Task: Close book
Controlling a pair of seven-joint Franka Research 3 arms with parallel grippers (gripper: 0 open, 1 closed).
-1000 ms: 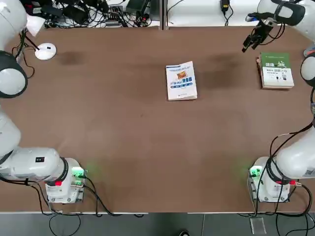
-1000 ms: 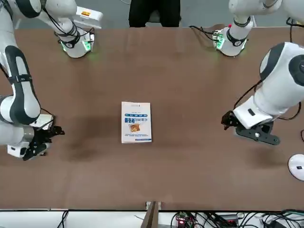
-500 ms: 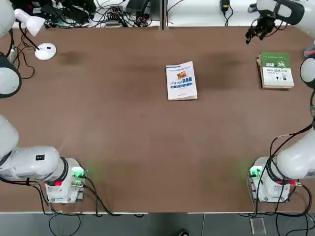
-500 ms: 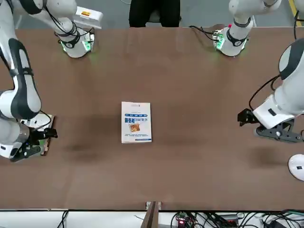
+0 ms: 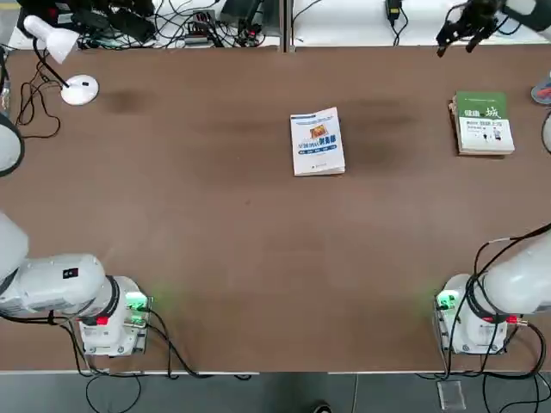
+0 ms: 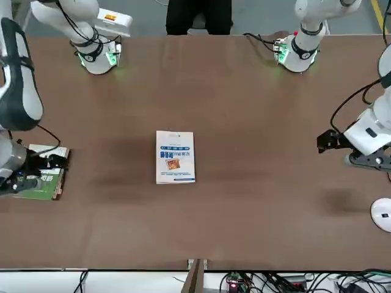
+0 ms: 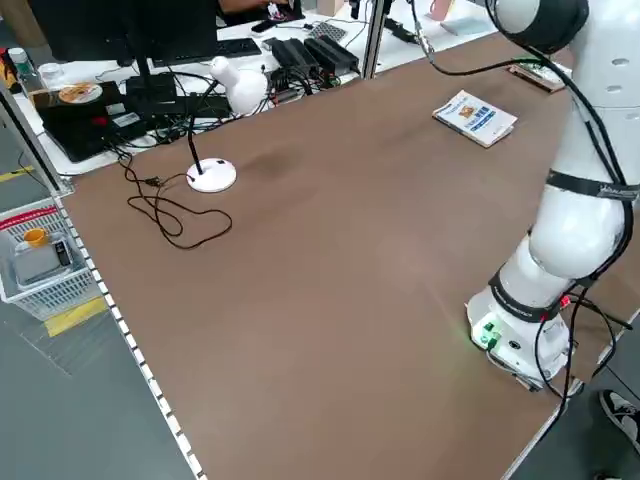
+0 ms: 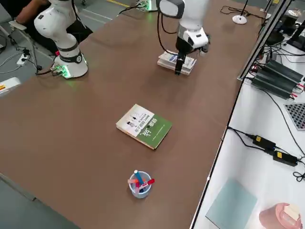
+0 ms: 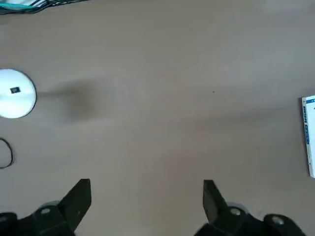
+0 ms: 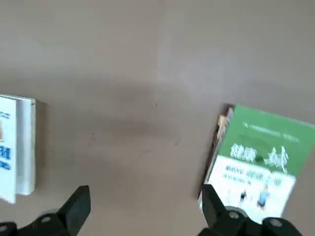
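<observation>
Lying shut and flat near the table's middle, the white-and-blue paperback [image 5: 317, 141] has its cover up and neither gripper on it.

Right gripper [image 5: 461, 22] hangs with fingers spread and empty over bare table, between the paperback and the green-and-white book [image 5: 483, 123] on the robot's right. Left gripper [image 9: 146, 201] is also spread wide and empty above bare brown table [image 5: 215, 241], near the white lamp base [image 5: 79, 89] at the far left.

Overhead and front views face opposite ways, sharing the book [image 5: 318, 141], side views raised, wrist views close
</observation>
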